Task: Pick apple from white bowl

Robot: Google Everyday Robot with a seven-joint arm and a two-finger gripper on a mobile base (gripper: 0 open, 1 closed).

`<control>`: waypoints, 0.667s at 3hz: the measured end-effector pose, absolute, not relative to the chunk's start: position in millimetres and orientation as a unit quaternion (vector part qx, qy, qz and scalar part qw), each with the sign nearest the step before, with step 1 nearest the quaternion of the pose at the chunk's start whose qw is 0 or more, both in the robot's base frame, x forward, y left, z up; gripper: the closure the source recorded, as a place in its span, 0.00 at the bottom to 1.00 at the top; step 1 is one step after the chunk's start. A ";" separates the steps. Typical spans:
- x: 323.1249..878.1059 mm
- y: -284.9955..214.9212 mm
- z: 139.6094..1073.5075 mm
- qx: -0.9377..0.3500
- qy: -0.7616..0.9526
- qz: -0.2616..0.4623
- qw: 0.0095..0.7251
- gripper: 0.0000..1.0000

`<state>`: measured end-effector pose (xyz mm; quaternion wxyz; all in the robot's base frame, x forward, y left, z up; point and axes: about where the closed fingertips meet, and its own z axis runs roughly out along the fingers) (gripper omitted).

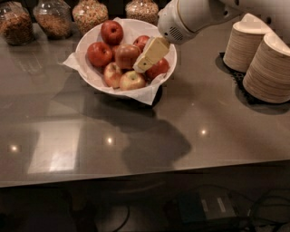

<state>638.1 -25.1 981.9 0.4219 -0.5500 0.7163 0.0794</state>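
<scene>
Lying nearest, the grey counter (136,145) carries the white bowl (85,74), in which the apple (126,55), dull brownish-red, sits near centre among smaller red ones. Gripper (144,62): angled down over the bowl's right half, tip just beside the apple's right flank; spread or closed, cannot tell. Advised: straddle that apple alone, clear of the paper lining (145,93) and its neighbours, before closing.

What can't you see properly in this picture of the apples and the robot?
Camera view only:
- Large brownish-red apple in the paper-lined white bowl: its right side is hidden by the gripper over the bowl, so contact is unclear.
- Glass jars: tops cut off by the upper edge.
- Stacked tan paper bowls: cut off by the right edge.
- Space under the grey table: too dark.
</scene>
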 end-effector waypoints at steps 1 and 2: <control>639.6 -17.4 979.0 -0.553 0.708 0.079 0.432 0.00; 642.7 -0.8 971.1 -0.555 0.699 0.089 0.441 0.00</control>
